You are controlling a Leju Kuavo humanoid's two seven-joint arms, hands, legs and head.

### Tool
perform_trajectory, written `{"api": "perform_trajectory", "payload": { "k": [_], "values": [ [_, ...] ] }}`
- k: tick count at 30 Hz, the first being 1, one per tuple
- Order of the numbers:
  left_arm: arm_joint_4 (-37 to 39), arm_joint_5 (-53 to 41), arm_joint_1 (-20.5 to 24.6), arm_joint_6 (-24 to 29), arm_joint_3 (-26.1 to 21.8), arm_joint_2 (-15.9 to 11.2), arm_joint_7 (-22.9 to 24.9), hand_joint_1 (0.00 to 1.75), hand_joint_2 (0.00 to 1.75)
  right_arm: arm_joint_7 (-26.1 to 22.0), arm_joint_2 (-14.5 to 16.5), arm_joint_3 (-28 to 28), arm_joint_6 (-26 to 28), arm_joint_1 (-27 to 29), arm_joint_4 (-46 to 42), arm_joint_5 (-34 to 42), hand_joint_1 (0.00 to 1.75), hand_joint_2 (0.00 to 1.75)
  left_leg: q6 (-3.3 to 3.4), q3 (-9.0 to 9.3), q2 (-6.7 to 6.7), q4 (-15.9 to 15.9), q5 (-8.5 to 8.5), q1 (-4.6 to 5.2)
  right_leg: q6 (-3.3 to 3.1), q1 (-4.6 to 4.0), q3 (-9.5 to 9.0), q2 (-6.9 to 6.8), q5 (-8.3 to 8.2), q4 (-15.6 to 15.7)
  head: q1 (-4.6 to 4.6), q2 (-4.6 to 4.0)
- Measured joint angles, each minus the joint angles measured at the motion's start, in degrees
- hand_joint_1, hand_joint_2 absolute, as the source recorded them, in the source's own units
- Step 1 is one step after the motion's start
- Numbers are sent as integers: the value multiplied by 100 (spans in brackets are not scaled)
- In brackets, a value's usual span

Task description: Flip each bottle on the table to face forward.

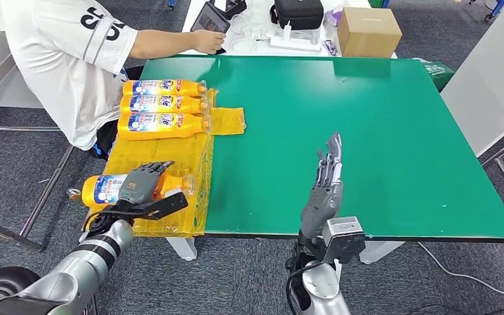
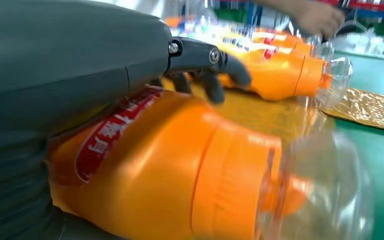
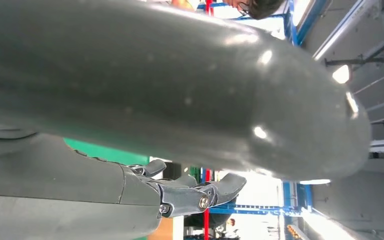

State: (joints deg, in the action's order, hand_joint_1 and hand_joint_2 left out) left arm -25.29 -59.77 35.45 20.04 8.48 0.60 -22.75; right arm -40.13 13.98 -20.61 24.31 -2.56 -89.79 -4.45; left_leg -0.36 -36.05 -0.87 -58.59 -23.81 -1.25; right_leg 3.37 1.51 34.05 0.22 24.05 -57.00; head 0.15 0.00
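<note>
Left hand [image 1: 146, 186] wrapped over the near bottle [image 1: 105, 189], lying sideways on the yellow mat [image 1: 197, 154] at the green bench's [image 1: 367, 131] near left corner. Three more bottles [image 1: 164, 105] lined up further back on that mat. Right hand [image 1: 325, 184] flat, fingers straight out, holding nothing, hovering right of the mat.

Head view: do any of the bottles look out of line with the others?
Yes. Three bottles lie stacked side by side on the yellow sheet. The fourth bottle lies apart at the near table edge, under the left robot hand, overhanging slightly.
</note>
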Motion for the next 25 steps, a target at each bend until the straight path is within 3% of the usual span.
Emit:
{"api": "perform_trajectory", "payload": {
  "k": [3,8,12,19,22,24,25],
  "values": [
    [-4,410,-6,-549,-216,22,-213,0,0,0,9,25,-70,-1,88,-22,0,0,-2,19,0,0,-3,1,-1,0,-18,0,2,0,0,0],
    [-21,755,-37,-968,-510,92,-402,0,0,0,43,77,-152,-14,222,-32,0,0,-2,33,-8,0,-2,1,-1,0,-40,-4,5,1,1,0],
    [-25,1011,-32,-1289,-674,115,-441,0,0,0,53,116,-141,-19,306,-36,0,0,-2,47,-10,1,-2,1,-1,0,-55,-4,5,1,2,0],
    [-28,1948,46,-2438,-1066,137,-366,0,0,0,84,184,-167,-53,444,4,0,0,-2,72,-21,1,-2,1,-1,1,-83,-9,7,2,0,0],
    [-39,2382,49,-2629,-1277,192,-442,0,0,0,99,217,-174,-89,516,24,0,0,-2,75,-23,2,-2,1,-1,1,-84,-10,8,2,1,0],
    [-82,2677,26,-2567,-1420,251,-552,0,87,0,116,230,-175,-91,549,16,0,0,-1,74,-24,1,-1,1,-1,1,-83,-10,7,2,1,0],
    [-95,2739,18,-2549,-1454,266,-578,0,116,0,121,233,-175,-90,557,14,0,0,-1,74,-24,1,-1,1,-1,1,-83,-10,7,2,1,0]
  ]
}}
